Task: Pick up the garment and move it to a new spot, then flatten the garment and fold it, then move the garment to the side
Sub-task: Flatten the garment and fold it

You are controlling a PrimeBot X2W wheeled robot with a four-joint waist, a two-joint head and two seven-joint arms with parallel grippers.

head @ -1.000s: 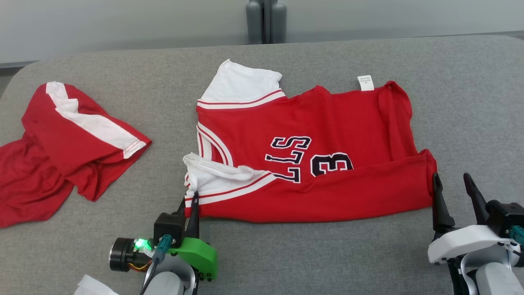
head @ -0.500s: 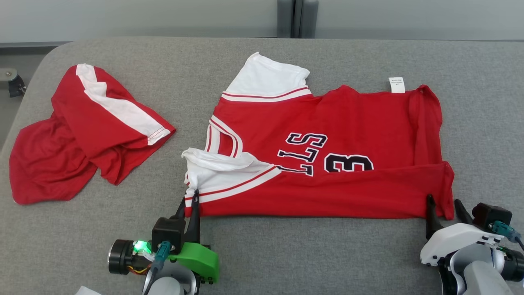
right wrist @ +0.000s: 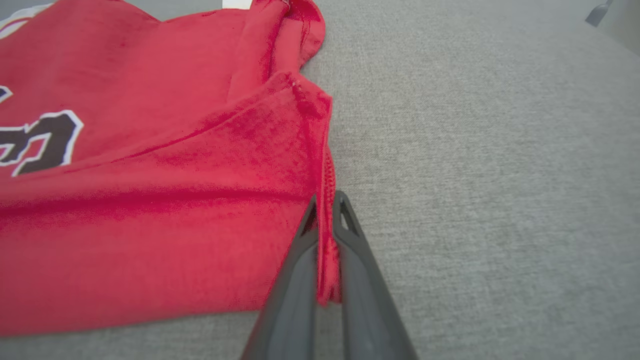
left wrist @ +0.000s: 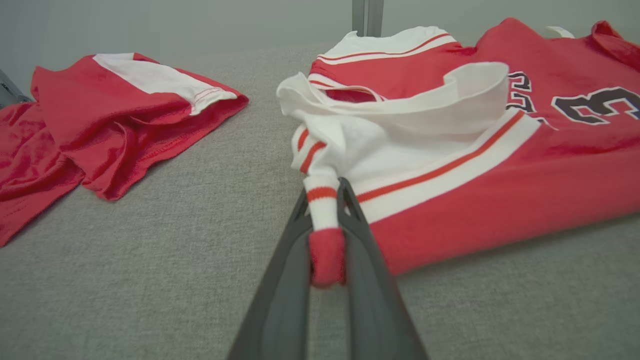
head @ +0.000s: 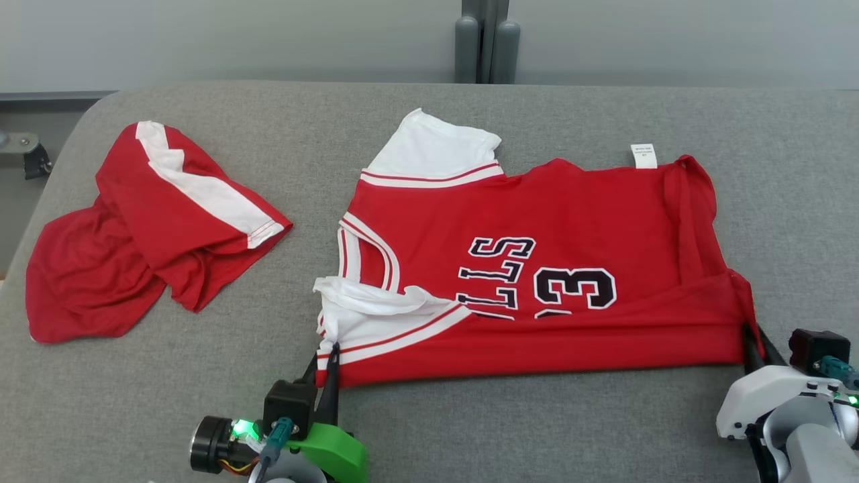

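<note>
Your left gripper [head: 327, 354] sits at the lower left of the head view, fingers pointing up and pinched together on a corner of the garment [head: 537, 221]. Your right gripper [head: 753, 335] sits at the lower right, fingers clamped on the opposite corner, its white wrist housing [head: 765, 402] below.

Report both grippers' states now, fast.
Left gripper: shut on the red-and-white fabric basketball jersey, at its white-trimmed shoulder corner.
Right gripper: shut on the same jersey, at its red hem corner.
</note>
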